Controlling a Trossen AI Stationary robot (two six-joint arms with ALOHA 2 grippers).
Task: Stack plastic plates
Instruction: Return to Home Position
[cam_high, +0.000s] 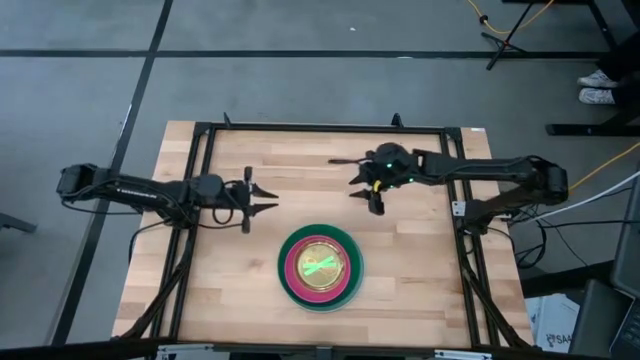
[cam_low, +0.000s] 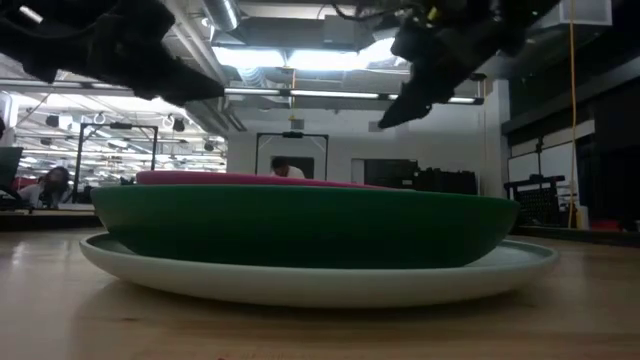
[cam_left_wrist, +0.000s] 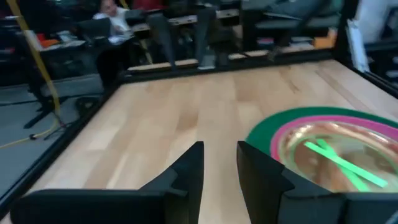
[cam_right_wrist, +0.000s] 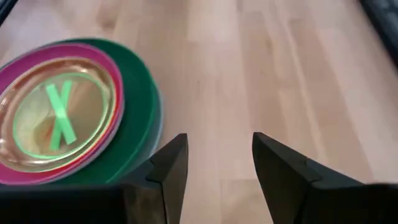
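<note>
The plates stand in one stack (cam_high: 319, 266) near the table's middle, toward its near edge. The light-blue plate (cam_low: 320, 275) rests on the wood, with the dark-green plate (cam_low: 300, 227) and the magenta plate (cam_low: 240, 179) above it. Translucent small plates with a lime-green cross (cam_right_wrist: 59, 115) sit on top. My left gripper (cam_high: 268, 197) hovers open above the table, left of the stack and farther back. My right gripper (cam_high: 366, 192) hovers open beyond the stack, toward the far right. Neither touches a plate. The stack also shows in the left wrist view (cam_left_wrist: 329, 149).
A black metal frame (cam_high: 320, 128) borders the wooden table. Bare wood lies all around the stack. People sit at desks in the room behind (cam_low: 285, 168). Cables and stands lie on the floor past the far right corner (cam_high: 520, 30).
</note>
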